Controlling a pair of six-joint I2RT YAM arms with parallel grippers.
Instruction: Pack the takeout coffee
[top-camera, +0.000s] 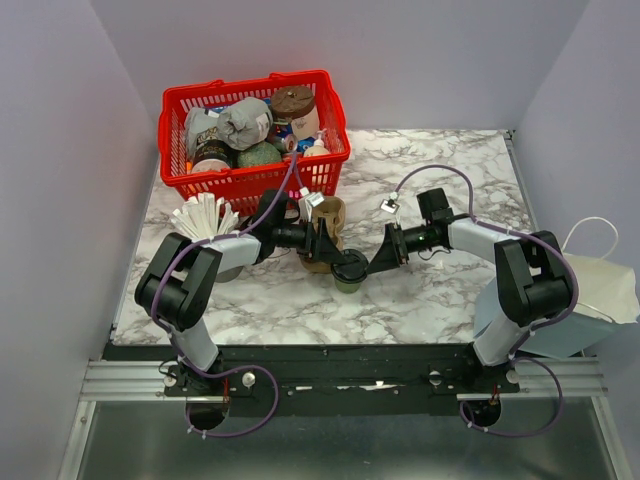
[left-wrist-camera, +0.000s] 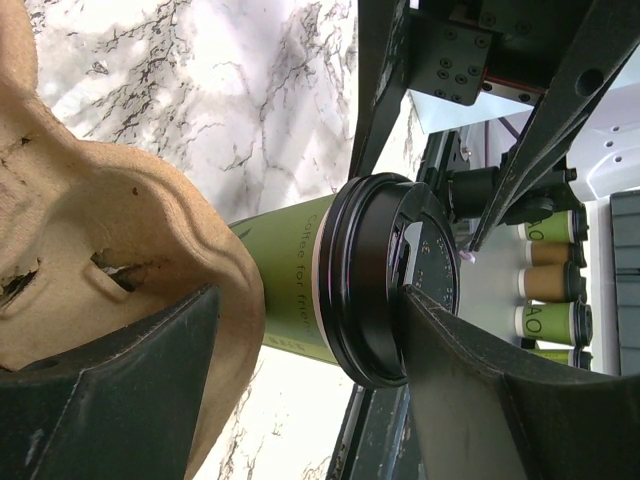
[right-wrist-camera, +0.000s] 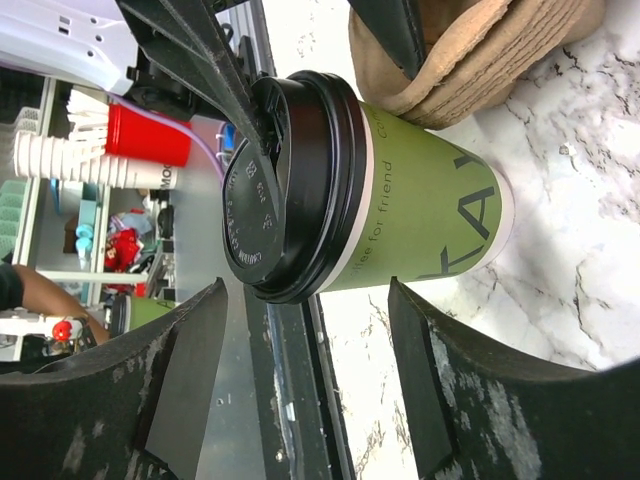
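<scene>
The takeout coffee (top-camera: 350, 271) is a green paper cup with a black lid. It stands upright on the marble table, right beside the brown cardboard cup carrier (top-camera: 327, 228). In the left wrist view the cup (left-wrist-camera: 285, 285) and its lid (left-wrist-camera: 375, 290) fill the middle. My left gripper (left-wrist-camera: 310, 300) is open: one finger lies on the carrier (left-wrist-camera: 110, 260), the other by the lid's top. My right gripper (right-wrist-camera: 307, 290) is open too. The cup (right-wrist-camera: 420, 215) sits just past its fingertips, untouched. From above, both grippers (top-camera: 330, 245) (top-camera: 378, 262) flank the cup.
A red basket (top-camera: 178, 150) full of groceries stands at the back left. White stirrers (top-camera: 205, 215) fan out by the left arm. A white bag (top-camera: 600, 285) sits on the table's front right corner. Marble (top-camera: 460, 280) shows in front of the right arm.
</scene>
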